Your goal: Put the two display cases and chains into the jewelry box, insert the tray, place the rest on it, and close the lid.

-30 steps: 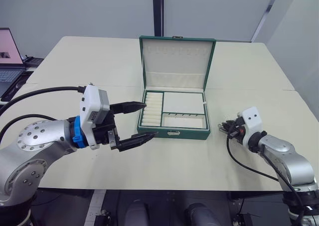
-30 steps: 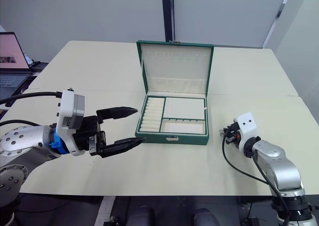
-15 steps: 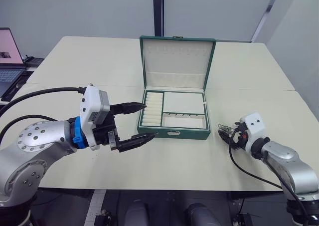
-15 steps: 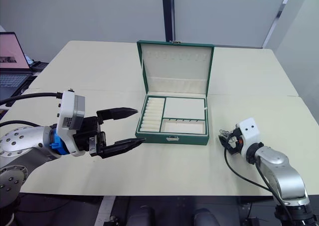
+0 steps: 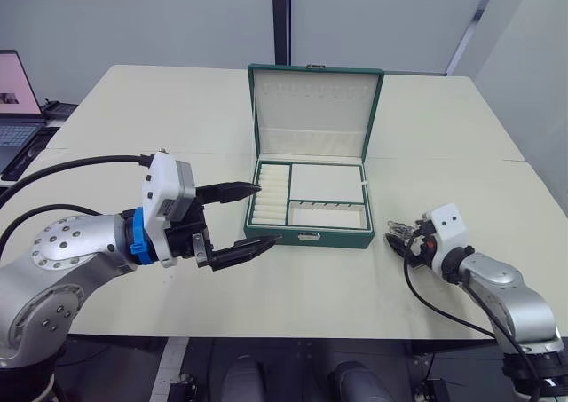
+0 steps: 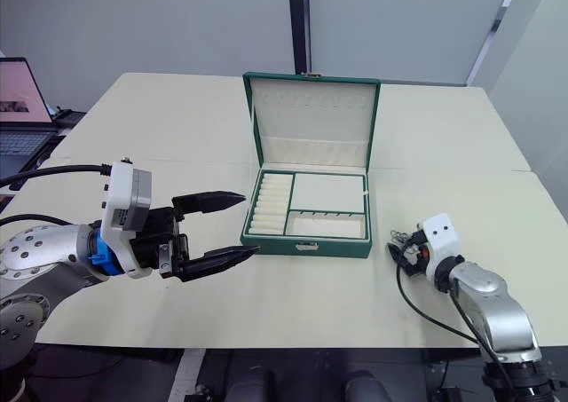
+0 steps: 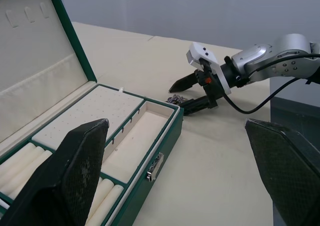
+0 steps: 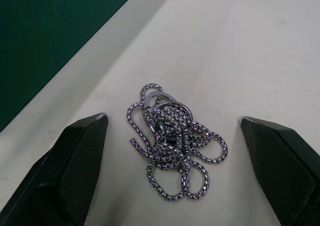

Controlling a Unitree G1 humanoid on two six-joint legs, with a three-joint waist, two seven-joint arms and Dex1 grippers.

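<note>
The green jewelry box [image 5: 309, 238] stands open at mid-table, its lid [image 5: 315, 109] upright. A cream tray [image 5: 327, 185] of ring rolls and compartments lies in its base. A heap of silver chains [image 8: 172, 146] rests on the table just right of the box's front corner. My right gripper [image 5: 397, 236] is open, with one finger on each side of the heap and not touching it. In front of the box's left corner, my left gripper [image 5: 268, 213] hangs open and empty. The display cases are out of view.
A laptop [image 5: 18, 100] sits at the far left edge. The cream table [image 5: 160, 127] runs wide behind and beside the box. Its front edge lies close under both arms.
My right gripper has opened and let go of the chains, which now lie on the table between its fingers. The left arm has not moved.
</note>
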